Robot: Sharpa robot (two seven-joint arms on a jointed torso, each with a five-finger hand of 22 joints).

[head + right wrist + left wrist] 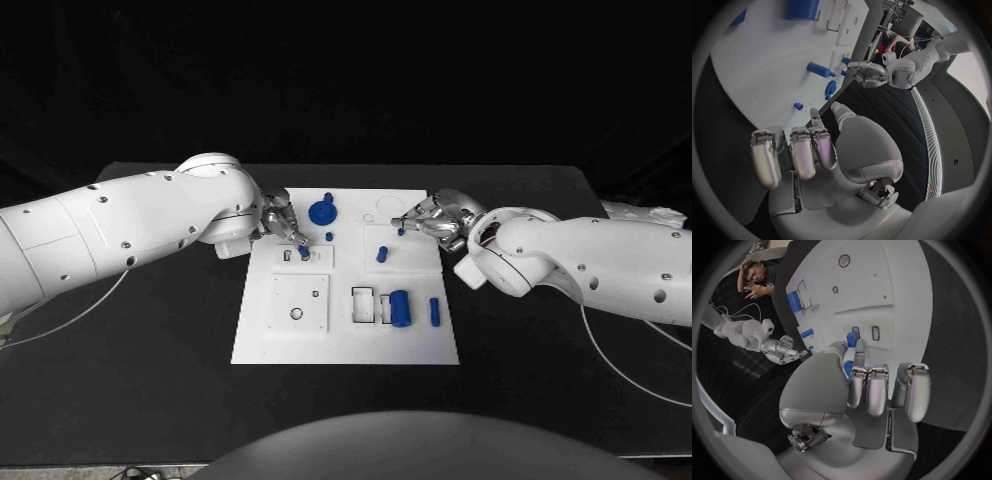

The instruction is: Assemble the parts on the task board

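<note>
The white task board point(346, 340) lies mid-table. My left hand point(278, 225) is over its upper left part and pinches a small blue piece point(303, 250) between thumb and finger, right above two small slots point(296, 256). The left wrist view shows the same blue piece point(852, 339) at the fingertips, next to the slots point(875, 333). My right hand point(437, 220) hovers at the board's upper right edge and holds nothing, its thumb and forefinger slightly apart. A round blue part point(325, 212), a tiny blue knob point(329, 236) and a short blue peg point(382, 254) sit between the hands.
A thick blue cylinder point(401, 308) and a slim blue pin point(434, 309) lie to the right of the lower right recesses. A raised block with a round hole point(297, 313) is at the lower left. Black table point(144, 330) surrounds the board.
</note>
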